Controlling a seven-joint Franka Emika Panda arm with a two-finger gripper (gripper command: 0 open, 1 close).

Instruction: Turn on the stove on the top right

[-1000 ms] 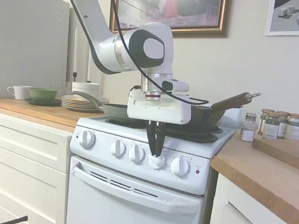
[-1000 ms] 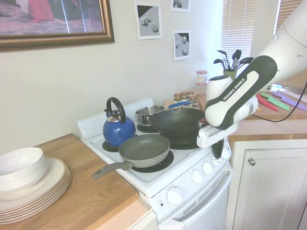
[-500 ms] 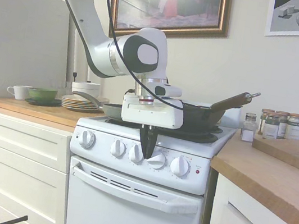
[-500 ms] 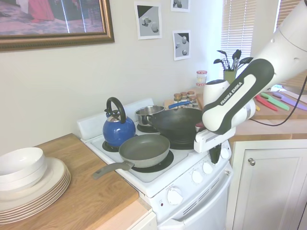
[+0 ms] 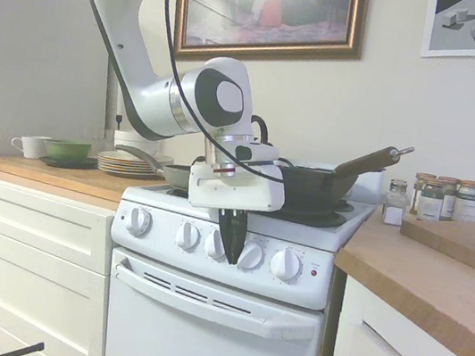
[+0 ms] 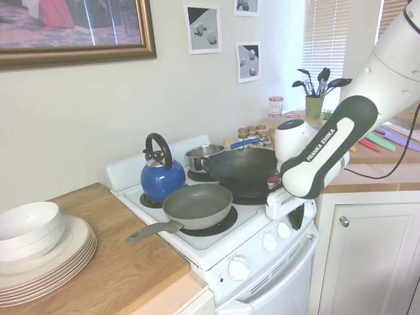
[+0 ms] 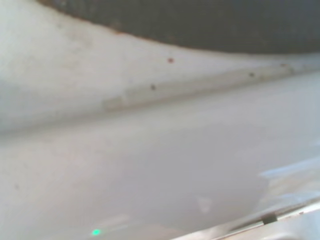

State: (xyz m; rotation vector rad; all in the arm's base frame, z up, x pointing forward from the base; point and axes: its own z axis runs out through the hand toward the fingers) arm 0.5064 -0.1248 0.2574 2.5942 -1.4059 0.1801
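A: Over at 9 o'clock from the stove point(image 5: 195, 334)?
B: Stack of plates point(image 5: 124, 163) on a wooden counter point(image 5: 58, 172).
A: And the stove?
B: White, right in the middle. Row of round knobs point(image 5: 285, 264) across the front.
A: Gripper point(image 5: 228, 256)?
B: Hanging at 12 o'clock over the knob row, tips pointing down to 6 o'clock, between the third and fourth knobs. Looks closed, dark fingers tight together. Hard to tell if touching a knob.
A: Further right?
B: Black pan point(image 5: 308, 187) on top. Small jars point(image 5: 440, 199) at 3 o'clock.
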